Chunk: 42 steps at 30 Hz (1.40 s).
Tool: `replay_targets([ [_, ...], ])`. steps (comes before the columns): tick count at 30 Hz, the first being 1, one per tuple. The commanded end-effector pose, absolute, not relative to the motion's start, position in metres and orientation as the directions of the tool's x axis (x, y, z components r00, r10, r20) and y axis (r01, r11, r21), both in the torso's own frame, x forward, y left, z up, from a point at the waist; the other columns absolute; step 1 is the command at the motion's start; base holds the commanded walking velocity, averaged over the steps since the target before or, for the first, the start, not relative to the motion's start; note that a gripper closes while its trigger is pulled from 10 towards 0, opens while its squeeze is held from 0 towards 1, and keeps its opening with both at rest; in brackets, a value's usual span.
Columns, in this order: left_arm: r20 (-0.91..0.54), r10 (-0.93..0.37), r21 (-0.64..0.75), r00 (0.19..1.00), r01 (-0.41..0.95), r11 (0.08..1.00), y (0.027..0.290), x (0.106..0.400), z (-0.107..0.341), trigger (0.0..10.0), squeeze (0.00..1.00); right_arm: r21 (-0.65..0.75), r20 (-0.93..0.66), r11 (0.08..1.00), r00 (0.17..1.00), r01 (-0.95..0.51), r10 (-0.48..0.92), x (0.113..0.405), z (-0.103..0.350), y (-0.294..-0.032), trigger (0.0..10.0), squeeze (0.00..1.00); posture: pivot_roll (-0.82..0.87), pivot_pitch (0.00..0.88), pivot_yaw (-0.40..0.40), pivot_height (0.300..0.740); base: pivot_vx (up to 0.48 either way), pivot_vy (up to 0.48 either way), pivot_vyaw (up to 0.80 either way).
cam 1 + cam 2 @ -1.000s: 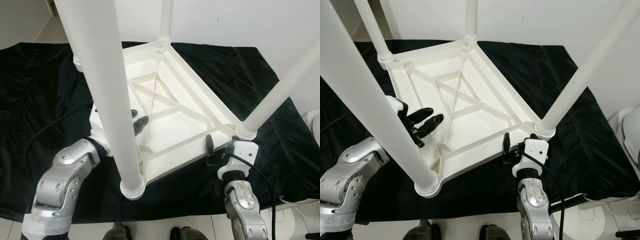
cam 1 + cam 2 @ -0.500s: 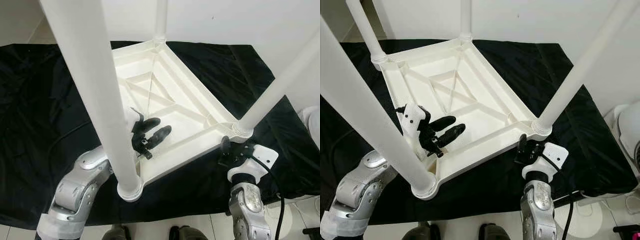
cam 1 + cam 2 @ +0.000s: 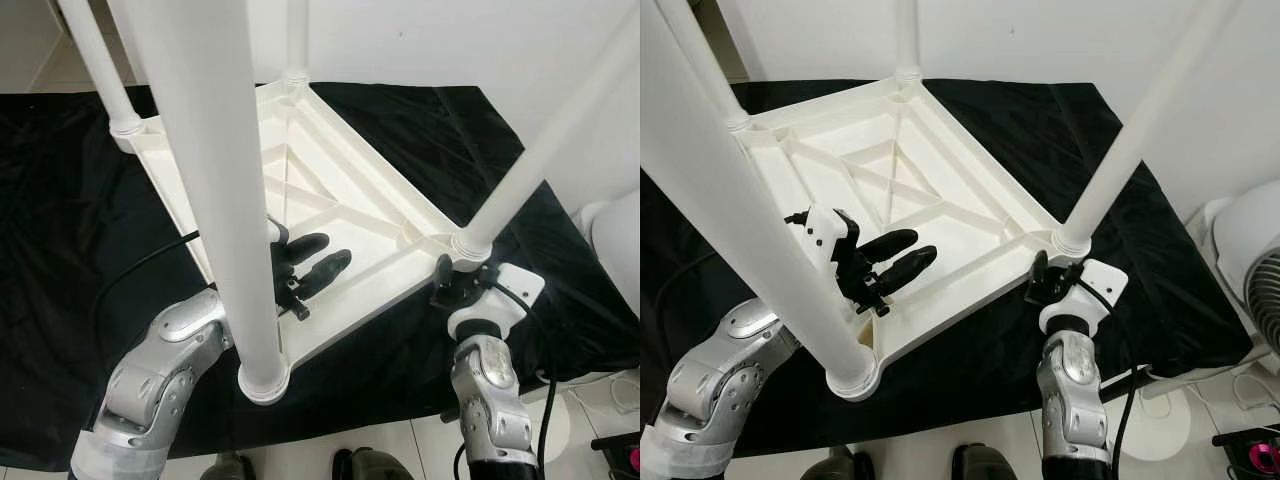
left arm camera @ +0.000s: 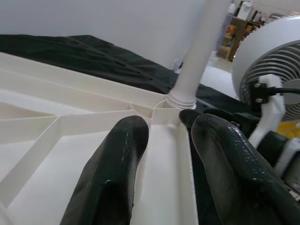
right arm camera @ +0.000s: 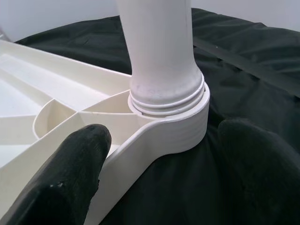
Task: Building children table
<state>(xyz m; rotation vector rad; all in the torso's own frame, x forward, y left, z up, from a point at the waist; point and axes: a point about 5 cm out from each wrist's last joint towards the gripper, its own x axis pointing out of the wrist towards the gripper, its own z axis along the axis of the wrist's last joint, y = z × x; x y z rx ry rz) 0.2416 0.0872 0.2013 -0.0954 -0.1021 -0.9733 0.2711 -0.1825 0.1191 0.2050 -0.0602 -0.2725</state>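
A white plastic children's table [image 3: 985, 160] lies upside down on a black cloth [image 3: 1060, 120], its legs pointing up. The near-left leg [image 3: 750, 240] rises close to the camera, and the near-right leg [image 3: 1130, 130] stands in its corner socket [image 5: 168, 117]. My left gripper [image 3: 918, 248] is open and reaches over the ribbed underside by the near rim. In the left wrist view its fingers [image 4: 117, 164] sit on either side of that rim. My right gripper [image 3: 1048, 278] is open at the near-right corner, its fingers [image 5: 70, 168] either side of the socket.
A white fan [image 3: 1250, 270] stands on the floor to the right, with cables [image 3: 1160, 375] running to it. A white wall closes the far side. The cloth's near edge meets tiled floor by my feet [image 3: 980, 465].
My left gripper has come out from behind the near-left leg and reached over the underside. My right gripper has moved right along the near rim to the corner socket. The camera has shifted.
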Motion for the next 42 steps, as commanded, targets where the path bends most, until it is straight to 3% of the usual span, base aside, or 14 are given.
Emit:
replay_targets([
  [1,0.121,-0.864,-0.031,0.489,0.872,0.489,0.083,0.233,0.201,10.0,0.0,0.193,-0.061,0.941,0.961,0.277,-0.27,0.274,0.103,-0.184,10.0,0.0,-0.07,0.123,-0.006,0.74,0.0,0.0,0.0],
  [13,0.142,-0.872,-0.04,0.468,0.883,0.468,0.079,0.227,0.209,10.0,0.0,0.185,-0.098,0.957,0.973,0.223,-0.208,0.311,0.106,-0.189,10.0,0.0,-0.06,0.124,-0.001,0.74,0.0,0.0,0.0],
  [19,0.165,-0.865,-0.041,0.473,0.88,0.473,0.077,0.227,0.216,10.0,0.0,0.179,-0.116,0.977,0.989,0.111,-0.092,0.332,0.111,-0.181,10.0,0.0,-0.05,0.127,0.003,0.74,0.0,0.0,0.0],
  [28,0.187,-0.861,-0.049,0.473,0.88,0.473,0.074,0.227,0.222,10.0,0.0,0.209,-0.086,0.978,0.996,-0.015,0.033,0.346,0.118,-0.169,10.0,0.0,-0.04,0.133,0.005,0.74,0.0,0.0,0.0],
  [35,0.198,-0.863,-0.058,0.465,0.884,0.463,0.071,0.226,0.225,10.0,0.0,0.187,-0.059,0.982,0.998,-0.021,0.032,0.356,0.122,-0.175,10.0,0.0,-0.04,0.132,0.011,0.74,0.0,0.0,0.0],
  [42,0.202,-0.863,-0.047,0.462,0.885,0.463,0.072,0.227,0.229,10.0,0.0,0.196,0.042,0.961,0.981,-0.193,0.189,0.356,0.13,-0.161,10.0,0.0,-0.04,0.129,0.017,0.74,0.0,0.0,0.0],
])
